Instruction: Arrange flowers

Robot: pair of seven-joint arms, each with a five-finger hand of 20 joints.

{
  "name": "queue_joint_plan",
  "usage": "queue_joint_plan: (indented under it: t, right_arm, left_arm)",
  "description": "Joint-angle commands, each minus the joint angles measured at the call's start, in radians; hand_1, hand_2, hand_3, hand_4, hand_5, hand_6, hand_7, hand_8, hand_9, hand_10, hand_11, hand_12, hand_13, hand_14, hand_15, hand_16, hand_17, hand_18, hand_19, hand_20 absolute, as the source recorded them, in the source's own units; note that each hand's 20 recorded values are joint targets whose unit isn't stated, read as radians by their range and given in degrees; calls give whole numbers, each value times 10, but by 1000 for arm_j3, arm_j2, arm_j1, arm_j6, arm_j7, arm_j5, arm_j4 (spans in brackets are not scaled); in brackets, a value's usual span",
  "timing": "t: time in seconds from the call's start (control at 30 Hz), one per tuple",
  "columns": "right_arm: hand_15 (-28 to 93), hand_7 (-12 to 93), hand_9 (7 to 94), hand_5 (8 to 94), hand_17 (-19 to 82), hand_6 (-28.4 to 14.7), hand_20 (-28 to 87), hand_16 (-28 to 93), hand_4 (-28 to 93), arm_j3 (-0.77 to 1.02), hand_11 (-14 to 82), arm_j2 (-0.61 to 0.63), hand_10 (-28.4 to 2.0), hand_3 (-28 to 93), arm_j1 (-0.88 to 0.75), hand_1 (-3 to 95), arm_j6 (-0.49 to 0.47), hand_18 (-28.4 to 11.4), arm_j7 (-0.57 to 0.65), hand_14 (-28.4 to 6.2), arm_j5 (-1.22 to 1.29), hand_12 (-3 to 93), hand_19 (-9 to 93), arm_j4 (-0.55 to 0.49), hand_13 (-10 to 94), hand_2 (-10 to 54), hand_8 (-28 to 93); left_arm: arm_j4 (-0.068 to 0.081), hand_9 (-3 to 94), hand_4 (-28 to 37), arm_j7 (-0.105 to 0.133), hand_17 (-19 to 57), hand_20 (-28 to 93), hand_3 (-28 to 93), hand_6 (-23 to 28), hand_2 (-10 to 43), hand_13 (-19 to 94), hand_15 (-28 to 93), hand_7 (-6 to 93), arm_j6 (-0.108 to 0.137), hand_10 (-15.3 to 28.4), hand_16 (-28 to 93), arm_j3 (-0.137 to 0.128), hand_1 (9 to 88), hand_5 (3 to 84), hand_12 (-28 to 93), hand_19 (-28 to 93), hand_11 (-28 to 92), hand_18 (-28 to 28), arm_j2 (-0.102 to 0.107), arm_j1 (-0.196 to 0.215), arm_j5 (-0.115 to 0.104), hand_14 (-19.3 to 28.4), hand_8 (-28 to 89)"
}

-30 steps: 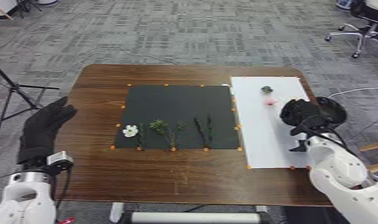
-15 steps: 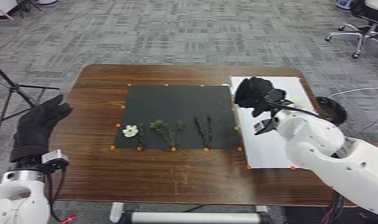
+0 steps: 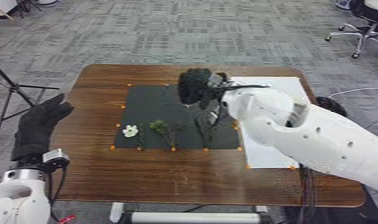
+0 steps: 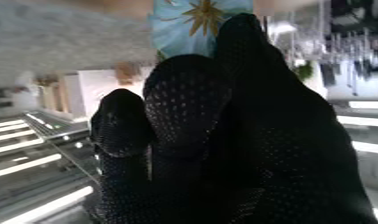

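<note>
A pale blue, gold-centred petalled flower is gripped in the fingers of the right hand above the rectangular black mat; the left hand is kept open.

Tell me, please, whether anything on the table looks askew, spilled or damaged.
Nothing stands out. The white flower and the greenery lie in a row on the black sheet, the white sheet looks flat, and I see no spill. The right arm hides parts of both sheets, so I cannot judge those.
</note>
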Motion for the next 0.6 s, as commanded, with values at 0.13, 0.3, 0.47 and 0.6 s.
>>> queue_joint_plan:
  t: [0.13, 0.3, 0.47, 0.6]
  right_arm:
    - [530, 173, 826, 799, 521, 24, 532, 345, -130, 85, 24, -297, -101, 533, -50, 645, -89, -167, -33, -19, -70, 271, 897, 171, 889, -95, 48]
    - [535, 172, 825, 800, 521, 23, 531, 345, -132, 81, 23, -349, -99, 533, -78, 645, -93, -167, -36, -19, -126, 269, 900, 206, 888, -95, 47]
    - [539, 173, 826, 799, 521, 26, 530, 344, -132, 105, 23, -412, -97, 535, -137, 643, -112, -166, -56, -19, -174, 267, 902, 253, 889, -95, 47]
    - [543, 173, 825, 798, 521, 27, 530, 344, -133, 123, 23, -450, -96, 535, -176, 642, -147, -167, -90, -19, -233, 266, 904, 274, 888, -95, 45]
  left_arm:
    - [20, 482, -283, -2, 46, 164, 730, 15, 17, 401, 172, 116, 15, 136, 11, 10, 145, 469, 118, 68, 176, 114, -10, 0, -7, 167, -74]
    - [19, 481, -283, 9, 45, 163, 728, 16, -6, 399, 169, 115, 8, 134, 12, 7, 132, 467, 118, 66, 174, 115, -17, 5, -10, 167, -74]
    - [25, 481, -283, 14, 45, 163, 725, 17, -6, 399, 168, 113, 5, 136, 13, 11, 130, 466, 119, 65, 174, 116, -21, -3, -9, 168, -72]
    - [26, 480, -283, 22, 45, 163, 727, 18, -5, 393, 164, 110, 17, 136, 13, 21, 128, 463, 120, 65, 174, 116, -16, -12, -10, 164, -72]
